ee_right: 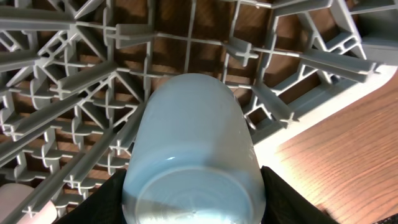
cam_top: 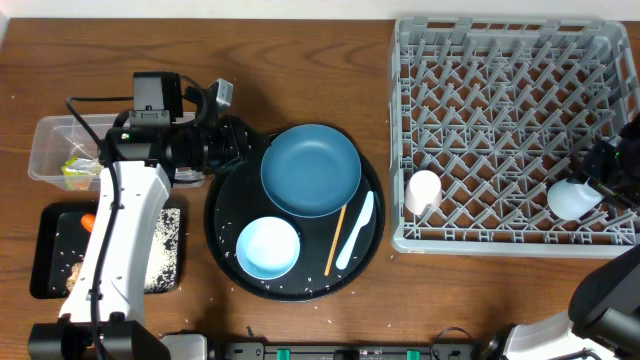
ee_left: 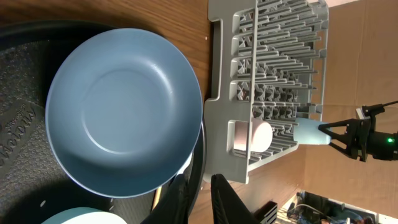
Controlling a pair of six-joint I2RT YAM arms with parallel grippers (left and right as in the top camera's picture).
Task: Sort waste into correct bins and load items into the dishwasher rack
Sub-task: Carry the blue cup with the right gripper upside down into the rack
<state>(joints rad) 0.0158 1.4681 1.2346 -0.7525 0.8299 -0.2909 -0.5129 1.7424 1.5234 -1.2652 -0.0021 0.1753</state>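
Right gripper (ee_right: 193,190) has its jaws half open and clamped on the sides of the blue cup (ee_right: 193,143), mouth away from the wrist camera. It holds the cup low over the rack (cam_top: 500,60) near its 4 o'clock corner, judged to be for seating between pegs. The pink cup (cam_top: 423,190) lies in the rack at 8 o'clock. Left gripper (ee_left: 200,190) hovers well above the table, clear of the plate (cam_top: 311,170), with jaws almost closed. Nothing shows between them, and they do not pinch the plate rim. The plate rests at 12 o'clock on the round tray (cam_top: 222,190), with the bowl (cam_top: 268,247) at 7 o'clock and the chopstick (cam_top: 335,240) and spoon (cam_top: 357,230) at 4 o'clock, all awaiting loading. The wrapper (cam_top: 80,172) lies in the tub (cam_top: 45,150). The carrot (cam_top: 88,221) and rice (cam_top: 165,245) lie on the flat tray (cam_top: 48,285). The left arm covers much of both bins, and the right arm is cut off at the frame edge.
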